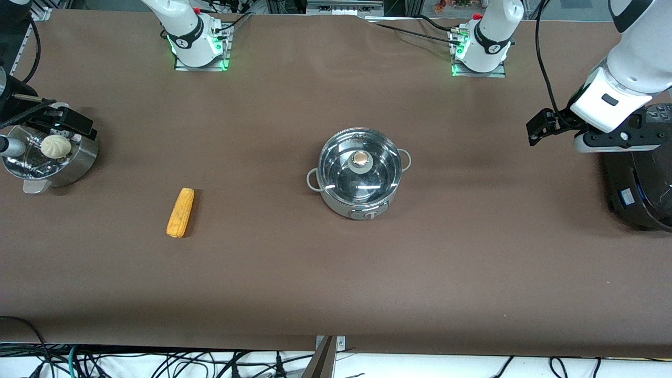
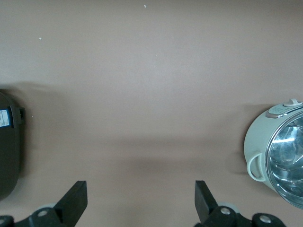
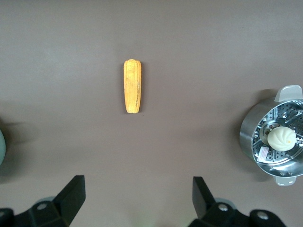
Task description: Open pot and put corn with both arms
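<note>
The steel pot stands mid-table with its glass lid and beige knob on it; part of it shows in the left wrist view. The yellow-orange corn lies on the table toward the right arm's end and also shows in the right wrist view. My left gripper is open and empty in the air beside the black cooker; its own view shows it over bare table. My right gripper is open and empty above the steamer bowl's edge, and its own view shows bare table under it.
A perforated steel steamer bowl with a white bun stands at the right arm's end; it shows in the right wrist view. A large black cooker stands at the left arm's end and shows in the left wrist view.
</note>
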You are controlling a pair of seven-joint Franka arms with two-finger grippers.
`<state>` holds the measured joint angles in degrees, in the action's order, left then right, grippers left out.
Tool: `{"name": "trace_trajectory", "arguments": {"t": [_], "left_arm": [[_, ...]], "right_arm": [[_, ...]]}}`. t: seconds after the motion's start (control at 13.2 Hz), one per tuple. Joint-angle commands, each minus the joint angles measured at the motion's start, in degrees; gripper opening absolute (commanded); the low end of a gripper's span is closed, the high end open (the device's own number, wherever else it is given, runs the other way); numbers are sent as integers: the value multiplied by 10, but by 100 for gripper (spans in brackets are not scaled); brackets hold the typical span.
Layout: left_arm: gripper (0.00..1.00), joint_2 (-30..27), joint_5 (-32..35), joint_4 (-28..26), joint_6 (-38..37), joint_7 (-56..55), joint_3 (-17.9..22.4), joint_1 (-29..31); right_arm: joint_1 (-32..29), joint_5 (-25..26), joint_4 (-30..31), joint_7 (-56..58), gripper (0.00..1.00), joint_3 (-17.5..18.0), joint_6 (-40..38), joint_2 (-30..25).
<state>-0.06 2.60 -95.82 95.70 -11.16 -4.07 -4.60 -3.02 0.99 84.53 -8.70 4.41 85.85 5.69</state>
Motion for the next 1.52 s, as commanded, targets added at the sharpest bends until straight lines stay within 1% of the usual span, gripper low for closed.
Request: {"name": "trace_trajectory", "arguments": {"t": [0.0, 0.3, 0.68, 0.98, 1.06, 1.21, 1.29, 1.36, 1.44], "left_arm": [[100, 2, -12, 1, -6, 9, 2, -3], [100, 10, -13, 14, -16, 9, 2, -7], [100, 25, -12, 14, -30, 12, 1, -8], [100, 27, -13, 20, -32, 10, -23, -10], [100, 31, -16, 27, -31, 4, -36, -11], [100, 68, -44, 66, -31, -23, -73, -16], [100, 93, -51, 90, -31, -63, -90, -29], [100, 119, -52, 113, -31, -124, -99, -48], [100, 145, -49, 128, -30, -189, -100, -85]], "right_arm": [[-6, 4, 3, 10, 100, 5, 2, -4], [-7, 4, 3, 15, 100, 5, 2, -4], [-7, 4, 3, 15, 100, 5, 2, -4], [-7, 3, 3, 15, 100, 4, 2, -4], [-7, 3, 3, 15, 100, 5, 2, -4], [-8, 3, 3, 13, 100, 5, 2, -4], [-8, 2, 3, 10, 100, 4, 2, -4], [-6, 2, 4, 8, 100, 4, 3, 11], [-1, 8, 3, 7, 100, 6, -6, 49]]}}
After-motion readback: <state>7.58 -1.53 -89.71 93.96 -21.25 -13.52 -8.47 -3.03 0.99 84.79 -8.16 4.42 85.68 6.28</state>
